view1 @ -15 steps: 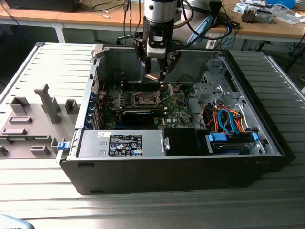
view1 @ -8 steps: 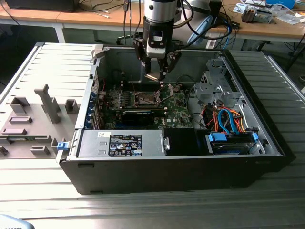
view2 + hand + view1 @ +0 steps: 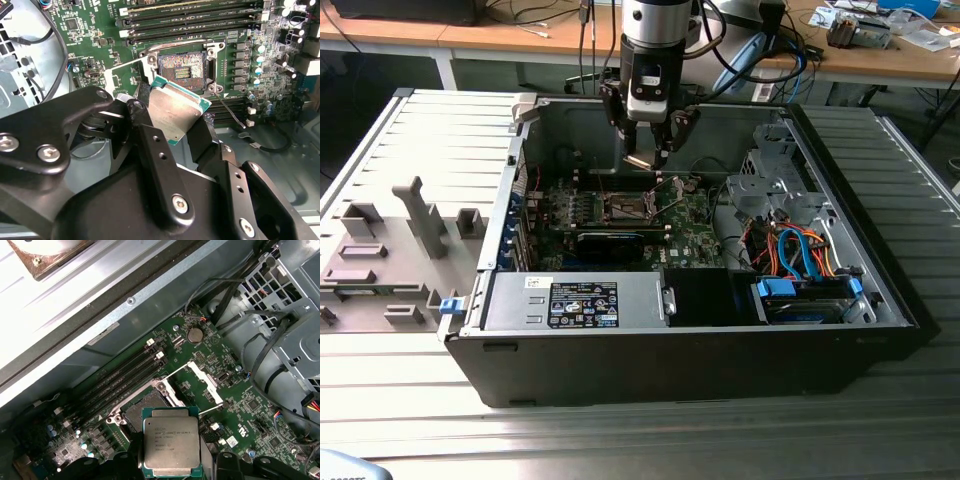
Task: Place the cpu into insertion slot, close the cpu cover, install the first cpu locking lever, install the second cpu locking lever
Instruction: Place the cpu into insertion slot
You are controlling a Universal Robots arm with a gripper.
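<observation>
My gripper (image 3: 645,157) hangs inside the open computer case, shut on the cpu (image 3: 640,160). In both wrist views the cpu (image 3: 177,112) (image 3: 171,447) is a flat square chip with a silver top and green edge, pinched between black fingers (image 3: 150,135). It hovers above the board, just off the insertion slot (image 3: 182,70) (image 3: 136,416), a square black socket with a silver rim, uncovered. The cpu cover (image 3: 204,380) (image 3: 119,75) stands swung open beside the slot. A thin wire locking lever (image 3: 231,111) sticks out from the socket, unlatched.
Memory slots (image 3: 200,15) run alongside the socket. A long black expansion card (image 3: 610,240) and the labelled power-supply box (image 3: 582,302) lie nearer the case front. A drive cage (image 3: 770,180) and orange and blue cables (image 3: 800,250) fill the exterior view's right. A grey fixture tray (image 3: 390,250) sits outside.
</observation>
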